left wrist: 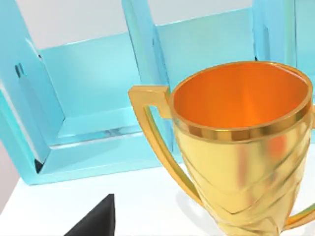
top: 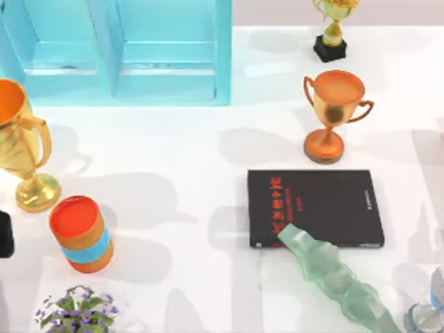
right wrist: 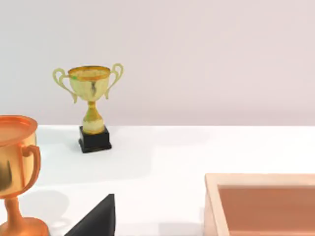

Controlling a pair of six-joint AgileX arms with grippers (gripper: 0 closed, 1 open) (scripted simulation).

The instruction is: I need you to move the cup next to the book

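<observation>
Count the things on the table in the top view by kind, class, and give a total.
Trophies: 3
Book: 1
Cup: 1
Orange cylinder: 1
Green glass piece: 1
Flowering plant: 1
Turquoise shelf unit: 1
Total: 9

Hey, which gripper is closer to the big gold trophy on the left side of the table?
Left. The left gripper is right beside the gold trophy; the right gripper is far across on the right side, facing the orange trophy.
</observation>
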